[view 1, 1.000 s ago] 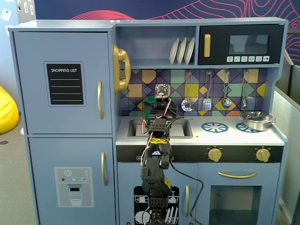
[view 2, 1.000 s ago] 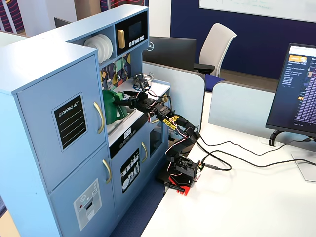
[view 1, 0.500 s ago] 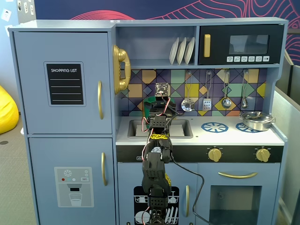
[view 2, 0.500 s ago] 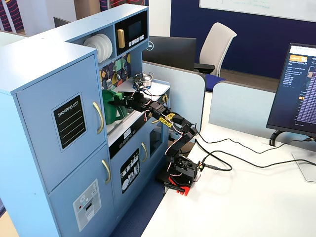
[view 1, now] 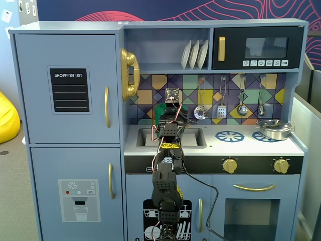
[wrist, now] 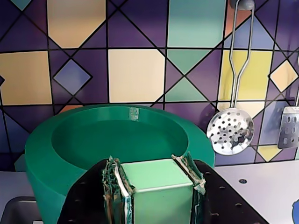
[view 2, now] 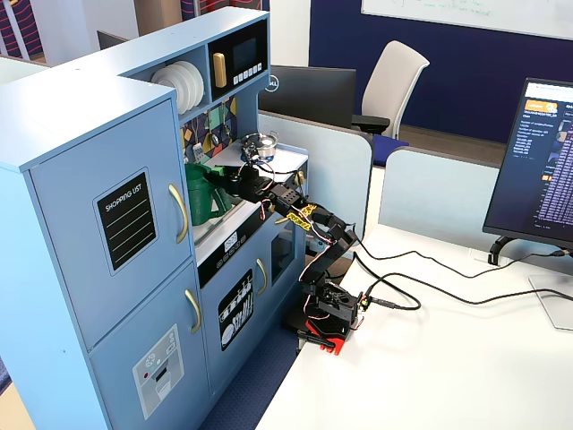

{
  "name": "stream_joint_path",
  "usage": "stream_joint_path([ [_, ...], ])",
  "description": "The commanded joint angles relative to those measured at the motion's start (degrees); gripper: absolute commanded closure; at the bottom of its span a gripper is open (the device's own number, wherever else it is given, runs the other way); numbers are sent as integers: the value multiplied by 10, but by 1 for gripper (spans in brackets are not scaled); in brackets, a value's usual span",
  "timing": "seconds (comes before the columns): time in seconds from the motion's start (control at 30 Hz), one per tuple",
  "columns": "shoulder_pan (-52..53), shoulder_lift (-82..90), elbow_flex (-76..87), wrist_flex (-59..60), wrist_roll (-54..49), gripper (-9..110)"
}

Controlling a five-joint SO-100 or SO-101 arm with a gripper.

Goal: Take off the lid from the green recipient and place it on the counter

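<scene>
Gripper [wrist: 156,196] closed tight on light-green knob [wrist: 156,179] of lid, one finger [wrist: 114,186] on each side. Lid [view 2: 218,176] still lying on top of pot. Green pot [wrist: 93,140] stands closed at back of counter [view 1: 210,145], by sink [view 1: 193,138]. Slotted spoon [wrist: 230,130] hangs on wall, right of pot in wrist view. Silver pot [view 1: 275,128] far right of green pot.

The green recipient [wrist: 60,154] stands upright, closed by its lid, at the counter's [view 1: 251,145] back edge. The lid's lighter-green knob [wrist: 156,186] — clamped in the end effector [wrist: 154,196] — sits at six o'clock of its rim.
</scene>
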Motion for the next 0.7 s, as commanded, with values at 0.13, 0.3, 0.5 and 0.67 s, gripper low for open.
stream_joint_path([
  [0.13, -10, 4, -39, -33, -3, 101],
  [0.3, -11, 3, -50, -93, -28, 101],
  [0.5, -5, 5, -66, -116, -47, 101],
  [0.67, 22, 15, -66, -115, -52, 101],
])
